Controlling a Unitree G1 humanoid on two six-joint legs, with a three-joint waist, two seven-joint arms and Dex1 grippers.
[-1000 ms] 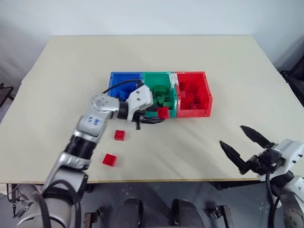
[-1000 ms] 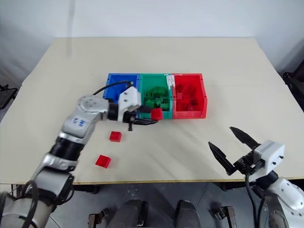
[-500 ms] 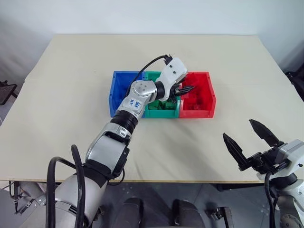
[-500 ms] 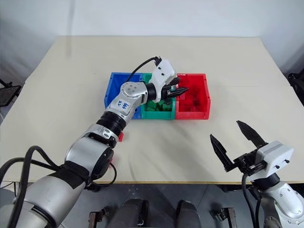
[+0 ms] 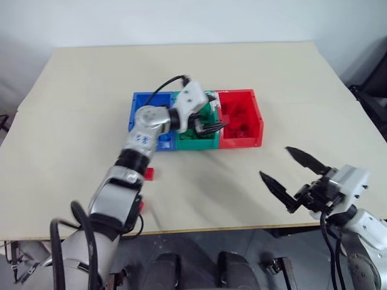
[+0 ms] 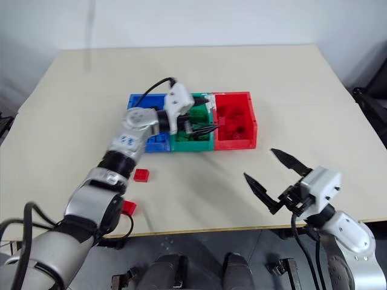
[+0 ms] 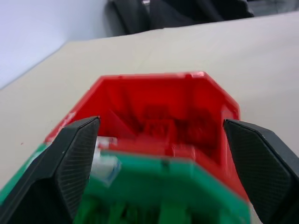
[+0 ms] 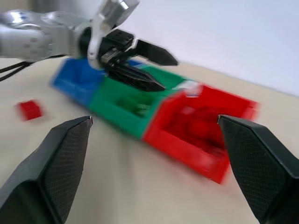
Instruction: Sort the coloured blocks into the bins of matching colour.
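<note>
The bins stand joined in a row at mid-table: blue (image 5: 143,104), green (image 5: 195,140), red (image 5: 240,138). My left gripper (image 5: 215,117) hovers open and empty over the green bin's right side, its tips pointing at the red bin (image 7: 159,93). Several red blocks (image 5: 240,119) lie inside the red bin. Two red blocks lie on the table near the left arm, one (image 6: 141,175) in the open and one (image 6: 128,207) near the front edge. My right gripper (image 5: 293,172) hangs open and empty above the table's front right.
The green bin (image 8: 131,102) holds several green blocks, and blue pieces lie in the blue bin (image 6: 158,142). My left forearm (image 5: 136,154) stretches across the table in front of the blue bin. Bare tabletop (image 5: 290,90) surrounds the bins.
My left gripper carried a red block from in front of the green bin up to the red bin and opened; the block has left it. The right gripper drifted slightly left.
</note>
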